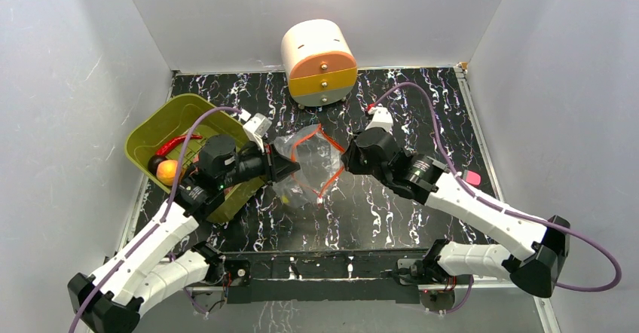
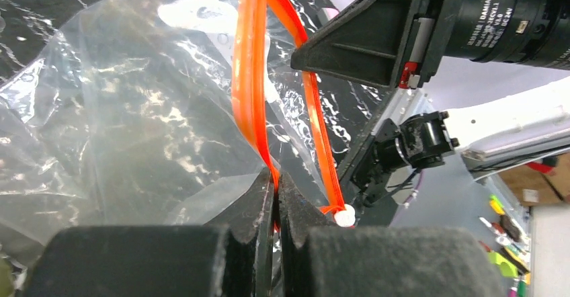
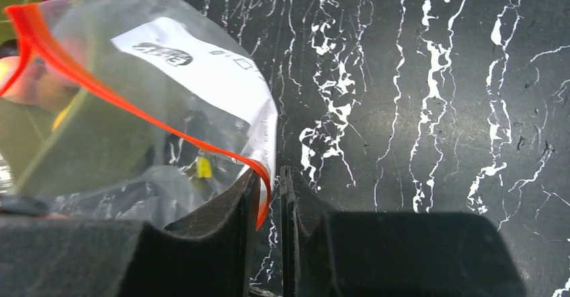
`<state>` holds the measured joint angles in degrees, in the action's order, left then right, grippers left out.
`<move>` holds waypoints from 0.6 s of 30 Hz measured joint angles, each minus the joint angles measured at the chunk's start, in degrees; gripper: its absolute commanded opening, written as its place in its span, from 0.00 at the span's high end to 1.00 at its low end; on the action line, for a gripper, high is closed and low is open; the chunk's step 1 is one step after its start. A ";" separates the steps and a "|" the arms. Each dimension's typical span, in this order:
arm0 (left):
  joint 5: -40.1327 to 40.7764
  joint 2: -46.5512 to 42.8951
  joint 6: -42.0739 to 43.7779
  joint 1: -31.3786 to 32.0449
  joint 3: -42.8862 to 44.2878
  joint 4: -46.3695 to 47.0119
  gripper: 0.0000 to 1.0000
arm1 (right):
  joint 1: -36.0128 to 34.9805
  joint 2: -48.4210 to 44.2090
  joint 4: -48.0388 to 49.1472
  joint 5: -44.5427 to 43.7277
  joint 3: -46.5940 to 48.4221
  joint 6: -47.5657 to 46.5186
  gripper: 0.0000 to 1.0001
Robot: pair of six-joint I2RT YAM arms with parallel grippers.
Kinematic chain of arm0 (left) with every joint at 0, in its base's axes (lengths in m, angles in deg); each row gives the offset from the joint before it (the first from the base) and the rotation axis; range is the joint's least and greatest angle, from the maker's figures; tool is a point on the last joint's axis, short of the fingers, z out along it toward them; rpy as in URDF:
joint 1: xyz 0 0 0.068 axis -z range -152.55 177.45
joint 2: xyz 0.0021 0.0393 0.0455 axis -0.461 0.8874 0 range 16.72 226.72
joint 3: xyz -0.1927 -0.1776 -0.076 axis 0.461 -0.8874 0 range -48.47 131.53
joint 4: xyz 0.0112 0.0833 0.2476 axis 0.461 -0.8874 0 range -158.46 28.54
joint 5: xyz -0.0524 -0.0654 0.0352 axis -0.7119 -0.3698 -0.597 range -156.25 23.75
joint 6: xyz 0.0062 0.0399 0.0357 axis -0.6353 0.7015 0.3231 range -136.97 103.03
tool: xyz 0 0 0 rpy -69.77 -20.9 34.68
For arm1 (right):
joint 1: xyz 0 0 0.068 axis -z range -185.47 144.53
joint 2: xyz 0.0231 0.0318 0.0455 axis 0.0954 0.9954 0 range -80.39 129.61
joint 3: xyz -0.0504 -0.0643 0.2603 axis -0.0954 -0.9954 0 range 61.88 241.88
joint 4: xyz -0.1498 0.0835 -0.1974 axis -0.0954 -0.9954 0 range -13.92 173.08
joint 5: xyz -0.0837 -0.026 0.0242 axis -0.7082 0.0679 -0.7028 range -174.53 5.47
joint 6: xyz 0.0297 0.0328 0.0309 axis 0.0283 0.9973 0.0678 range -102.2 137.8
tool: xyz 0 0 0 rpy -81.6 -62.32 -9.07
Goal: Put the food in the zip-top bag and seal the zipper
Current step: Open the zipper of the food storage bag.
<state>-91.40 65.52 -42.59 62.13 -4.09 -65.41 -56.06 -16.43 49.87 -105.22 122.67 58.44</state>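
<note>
Left gripper (image 2: 277, 181): clamped tight on the zipper (image 2: 250, 75), the orange strip pinched between its fingertips; it sits just to the right of the basket (image 1: 154, 120), at the near right corner
Right gripper (image 3: 270, 184): fingers drawn almost together with the middle of one zipper strip in the gap between them; a thin slit shows beside the strip, so I cannot tell whether it presses; it lies farther right of the basket, on the bag's other side
Zipper: its two orange strips are spread apart in an open loop, one side running to each gripper
Zip-top bag (image 1: 305, 171): clear and crinkled, stretched between the two grippers just right of the basket, mouth open; whether its lower part rests on the table (image 1: 407, 220) is not clear
Food (image 1: 167, 171): an orange-yellow round fruit, a curved red piece and a dark ball lie inside the basket at its near left end; a small yellow bit shows through the bag, but I cannot tell whether it is inside
Basket: olive green, tilted against the left wall
Drawer unit (image 1: 319, 62): cream and orange, round, behind and right of the basket at the back wall
Pink piece (image 1: 472, 177): on the table, well apart from the basket, beyond the right arm
</note>
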 measured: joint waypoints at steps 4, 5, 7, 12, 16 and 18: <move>3.02 -1.62 2.89 0.00 1.62 -3.10 1.00 | 0.00 2.23 -0.63 -0.55 0.00 0.07 0.83; 3.41 -2.08 3.30 0.00 1.73 -3.37 1.00 | 0.00 2.69 -0.85 -0.42 0.00 0.07 0.82; 3.61 -2.64 3.58 0.00 1.73 -3.54 1.00 | 0.02 3.06 -0.72 0.70 0.00 0.07 0.76; 3.23 -1.64 2.86 0.00 1.70 -3.32 1.00 | 0.02 3.69 3.32 6.47 0.13 0.33 0.61; 2.05 -0.79 1.22 0.00 1.22 -1.84 1.00 | 0.00 6.29 5.20 9.94 0.59 0.94 0.60; 1.44 -0.79 0.52 0.00 0.55 -0.90 1.00 | 0.00 7.58 5.40 10.67 0.72 1.38 0.62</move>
<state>-89.96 64.73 -42.07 62.13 -3.54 -66.30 -56.06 -8.84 55.27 -94.55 123.39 59.82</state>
